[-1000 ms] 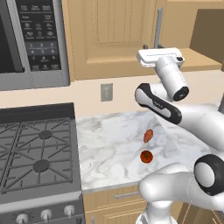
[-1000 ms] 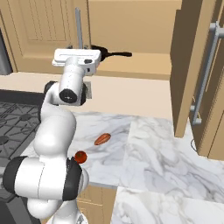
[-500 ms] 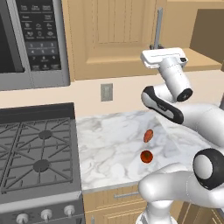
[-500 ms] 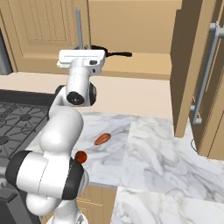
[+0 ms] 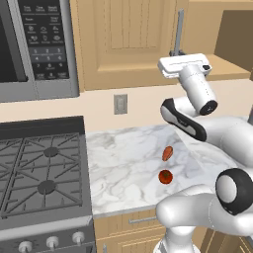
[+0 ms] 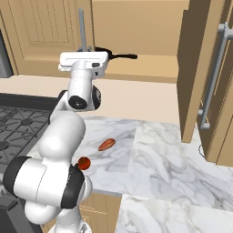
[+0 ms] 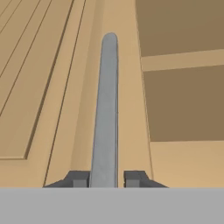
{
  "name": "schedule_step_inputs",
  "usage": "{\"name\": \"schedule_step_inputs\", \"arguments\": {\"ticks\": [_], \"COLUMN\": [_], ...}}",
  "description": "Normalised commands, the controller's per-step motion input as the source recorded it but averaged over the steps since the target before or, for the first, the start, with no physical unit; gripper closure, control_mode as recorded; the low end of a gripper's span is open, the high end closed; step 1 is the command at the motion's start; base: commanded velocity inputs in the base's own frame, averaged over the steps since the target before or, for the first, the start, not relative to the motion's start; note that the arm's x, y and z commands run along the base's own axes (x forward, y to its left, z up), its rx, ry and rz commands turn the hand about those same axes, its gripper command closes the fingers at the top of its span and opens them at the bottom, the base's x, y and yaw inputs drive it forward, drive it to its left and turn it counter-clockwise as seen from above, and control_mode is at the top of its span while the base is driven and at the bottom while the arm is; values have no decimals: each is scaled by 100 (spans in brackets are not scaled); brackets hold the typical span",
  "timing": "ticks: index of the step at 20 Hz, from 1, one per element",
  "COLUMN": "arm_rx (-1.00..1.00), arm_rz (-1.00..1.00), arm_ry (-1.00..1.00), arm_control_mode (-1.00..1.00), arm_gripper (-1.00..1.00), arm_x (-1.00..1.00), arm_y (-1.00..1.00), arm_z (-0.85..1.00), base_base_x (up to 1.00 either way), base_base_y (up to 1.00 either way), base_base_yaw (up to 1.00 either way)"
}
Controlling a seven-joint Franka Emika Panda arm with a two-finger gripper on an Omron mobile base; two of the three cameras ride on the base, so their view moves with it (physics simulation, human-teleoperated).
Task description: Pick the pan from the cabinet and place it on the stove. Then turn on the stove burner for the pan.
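Room: you are looking at a kitchen with a microwave (image 5: 37, 47) hanging at the left, the stove (image 5: 42, 173) sitting below it, and the light tan cabinet (image 5: 126, 42) running along the wall above.
Desk: a white marbled desk (image 5: 126, 168) is stretching right from the stove, with a wall outlet (image 5: 120, 104) sitting above it.
On the desk: you are seeing two small reddish items, an oval one (image 5: 168, 153) and a round one (image 5: 165, 177), lying near each other and apart.
Cabinet: its left door is standing shut; a right door (image 6: 207, 77) is standing open, showing the shelf inside.
Gripper: the gripper (image 7: 107, 178) is pinching the long grey bar handle (image 7: 106, 109) of the shut door, one finger pressing on each side.
Pan: the pan (image 6: 102, 51) is lying on the open cabinet shelf, just behind and to the right of the gripper in the right base view, its thin black handle (image 6: 125, 56) pointing right; it is not touching the gripper.
Count: you are seeing one pan, one stove, one microwave, three bar handles, two reddish items.
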Motion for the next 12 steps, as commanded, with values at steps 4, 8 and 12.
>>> {"name": "schedule_step_inputs", "arguments": {"ticks": [4, 8, 12], "arm_rx": [0, 0, 0], "arm_rz": [0, 0, 0], "arm_ry": [0, 0, -2], "arm_control_mode": [-100, -100, -100], "arm_gripper": [100, 100, 100], "arm_x": [0, -6, -33], "arm_y": [2, -1, -11], "arm_z": [-1, 0, 0], "base_base_x": [0, 0, 0], "base_base_y": [0, 0, 0], "base_base_yaw": [0, 0, 0]}}
